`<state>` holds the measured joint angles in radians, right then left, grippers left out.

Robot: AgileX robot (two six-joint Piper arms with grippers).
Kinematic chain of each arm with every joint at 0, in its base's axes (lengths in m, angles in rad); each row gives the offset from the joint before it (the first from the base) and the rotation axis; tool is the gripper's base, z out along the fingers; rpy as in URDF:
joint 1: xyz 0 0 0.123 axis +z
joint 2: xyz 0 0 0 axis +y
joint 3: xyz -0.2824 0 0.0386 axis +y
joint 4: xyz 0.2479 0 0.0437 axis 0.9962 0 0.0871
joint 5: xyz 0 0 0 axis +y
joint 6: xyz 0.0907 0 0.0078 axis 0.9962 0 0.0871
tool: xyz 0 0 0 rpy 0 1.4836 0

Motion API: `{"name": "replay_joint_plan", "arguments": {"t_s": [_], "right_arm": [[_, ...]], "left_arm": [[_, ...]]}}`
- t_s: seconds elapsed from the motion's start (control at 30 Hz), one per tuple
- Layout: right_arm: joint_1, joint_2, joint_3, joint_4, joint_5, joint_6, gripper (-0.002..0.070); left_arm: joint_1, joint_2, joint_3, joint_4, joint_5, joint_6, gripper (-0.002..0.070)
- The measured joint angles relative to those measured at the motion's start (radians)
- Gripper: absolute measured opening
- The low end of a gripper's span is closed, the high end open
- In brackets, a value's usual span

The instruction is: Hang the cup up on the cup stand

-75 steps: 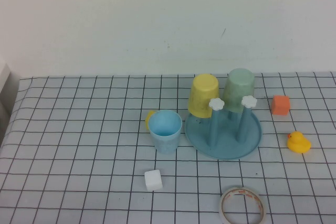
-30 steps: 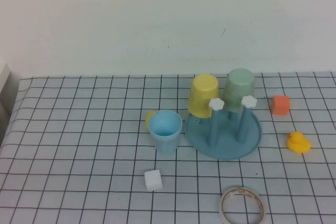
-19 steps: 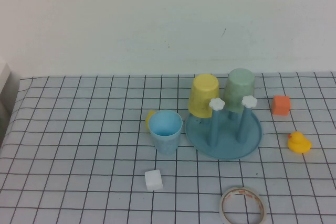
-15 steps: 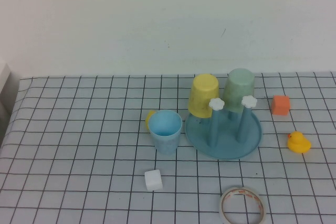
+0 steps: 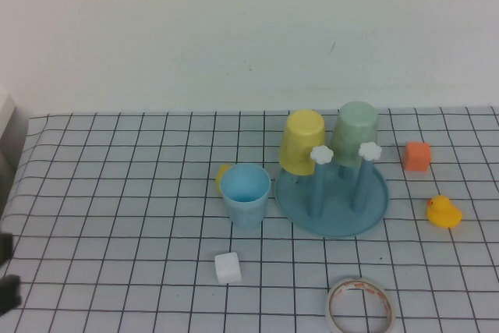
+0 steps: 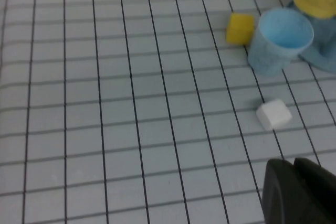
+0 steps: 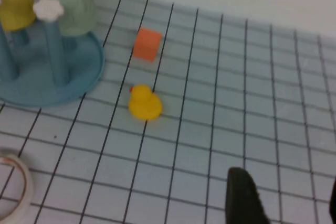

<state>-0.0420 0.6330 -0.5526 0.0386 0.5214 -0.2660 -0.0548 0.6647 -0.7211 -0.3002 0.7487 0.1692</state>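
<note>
High view: the cup [image 5: 245,193] stands upright, mouth up, on the desk [image 5: 117,193], just beside the stand [image 5: 334,207] on its left. The stand carries a yellow cup [image 5: 302,141] and a green cup [image 5: 355,133] inverted on the rear pegs; two front pegs with white caps [image 5: 322,154] are free. My left end effector [image 5: 8,290] shows only as a dark shape at the left edge, well apart from the cup. My right end effector does not appear here. I judge the task at its approach step: nothing is gripped. The next move calls for a grasp on the cup wall, then inversion over a free peg. Left wrist view: my left end effector [image 6: 291,192] is closed, empty, with a white cube [image 6: 273,114] between it and the cup [image 6: 278,40]; a yellow block [image 6: 240,28] sits touching or just behind the cup. Right wrist view: my right end effector [image 7: 283,198] is open, empty, near a duck [image 7: 144,103]; one finger is cut off by the frame. An orange block [image 7: 146,44] lies beyond the duck; the cup is hidden here.
</note>
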Motion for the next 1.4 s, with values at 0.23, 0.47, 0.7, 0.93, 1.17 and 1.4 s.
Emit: {"name": "replay_joint_plan", "arguments": {"t_s": [0.23, 0.47, 0.7, 0.93, 1.17, 1.4], "right_arm": [[0.0, 0.255, 0.0, 0.084, -0.039, -0.011, 0.0342], [0.0, 0.429, -0.044, 0.195, 0.068, -0.176, 0.0254], [0.0, 0.553, -0.11, 0.233, 0.185, -0.198, 0.013], [0.0, 0.645, -0.119, 0.236, 0.218, -0.233, 0.0042], [0.0, 0.684, -0.143, 0.312, 0.222, -0.286, 0.0001], [0.142, 0.7, -0.244, 0.653, 0.245, -0.676, -0.0001]], "left_arm": [[0.0, 0.108, 0.0, -0.011, 0.112, 0.02, -0.0001], [0.0, 0.108, 0.0, -0.009, 0.109, 0.03, -0.0001], [0.0, 0.108, 0.013, -0.011, 0.089, 0.031, -0.0001], [0.0, 0.108, 0.037, -0.011, 0.093, 0.031, -0.0001], [0.0, 0.108, 0.041, -0.011, 0.095, 0.031, -0.0001], [0.0, 0.108, 0.078, -0.026, 0.035, 0.029, -0.0002]]}}
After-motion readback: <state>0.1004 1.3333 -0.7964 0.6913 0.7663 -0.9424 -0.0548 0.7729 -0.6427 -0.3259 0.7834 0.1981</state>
